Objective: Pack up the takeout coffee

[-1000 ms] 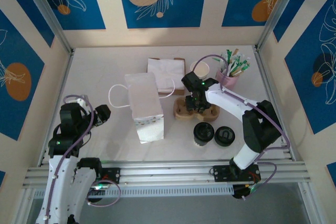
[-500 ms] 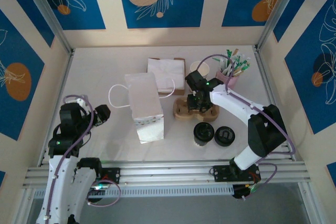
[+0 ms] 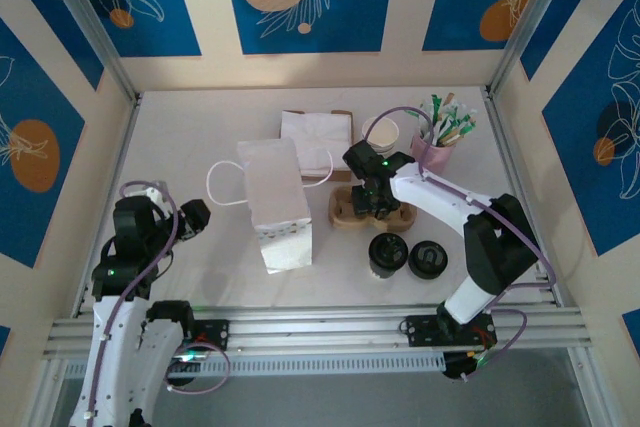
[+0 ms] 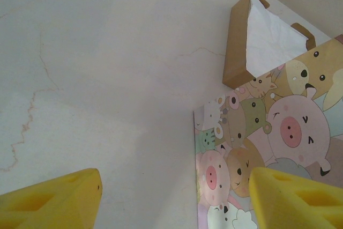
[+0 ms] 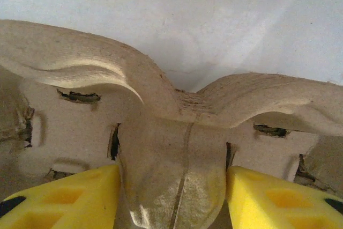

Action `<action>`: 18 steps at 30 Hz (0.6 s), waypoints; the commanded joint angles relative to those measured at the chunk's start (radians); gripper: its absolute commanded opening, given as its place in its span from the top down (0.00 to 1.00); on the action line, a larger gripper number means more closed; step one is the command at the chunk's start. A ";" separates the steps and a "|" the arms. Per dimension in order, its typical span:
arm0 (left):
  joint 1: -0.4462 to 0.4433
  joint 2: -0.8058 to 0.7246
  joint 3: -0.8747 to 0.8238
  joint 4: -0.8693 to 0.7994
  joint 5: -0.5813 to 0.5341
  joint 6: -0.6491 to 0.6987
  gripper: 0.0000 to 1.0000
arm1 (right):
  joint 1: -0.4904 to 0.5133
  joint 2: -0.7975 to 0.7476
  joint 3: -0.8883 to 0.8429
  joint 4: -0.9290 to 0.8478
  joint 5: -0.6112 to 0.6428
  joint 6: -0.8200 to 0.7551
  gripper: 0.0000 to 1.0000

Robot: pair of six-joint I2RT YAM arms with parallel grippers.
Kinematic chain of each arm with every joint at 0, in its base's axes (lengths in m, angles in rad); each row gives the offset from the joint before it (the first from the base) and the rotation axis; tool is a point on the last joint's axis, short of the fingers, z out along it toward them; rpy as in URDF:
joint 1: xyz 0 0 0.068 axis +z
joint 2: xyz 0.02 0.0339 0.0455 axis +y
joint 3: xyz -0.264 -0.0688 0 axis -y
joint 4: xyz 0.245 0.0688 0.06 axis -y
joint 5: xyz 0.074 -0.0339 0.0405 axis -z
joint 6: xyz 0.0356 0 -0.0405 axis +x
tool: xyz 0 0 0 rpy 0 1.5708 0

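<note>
The takeout coffee [image 3: 388,254], a small dark cup with a round black lid, stands on the table near the front right. A second dark round lidded thing [image 3: 427,259] sits just right of it. Behind them lies the brown pulp cup carrier [image 3: 398,215]. My right gripper [image 3: 368,197] is down on its middle. In the right wrist view my right gripper [image 5: 172,197] has both yellow fingers [image 5: 80,197] pressed against the carrier's central ridge [image 5: 177,148]. My left gripper [image 3: 195,217] hangs open at the left, and in its own view my left gripper [image 4: 177,202] has bare table between its tips.
A white paper bag [image 3: 275,202] with cartoon animal print [image 4: 257,148] stands upright mid-table, handle loop [image 3: 222,183] toward the left. Behind it is a brown box of napkins [image 3: 316,137]. White paper cups [image 3: 384,133] and a pink cup of sachets [image 3: 437,147] stand at back right.
My right gripper drifted slightly right over the carrier, then back left, and the carrier sits a touch further left. The left arm has not moved.
</note>
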 commanded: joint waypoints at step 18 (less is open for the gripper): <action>0.015 -0.001 -0.009 0.015 0.021 0.006 0.27 | -0.018 -0.084 -0.003 -0.019 -0.026 0.045 0.49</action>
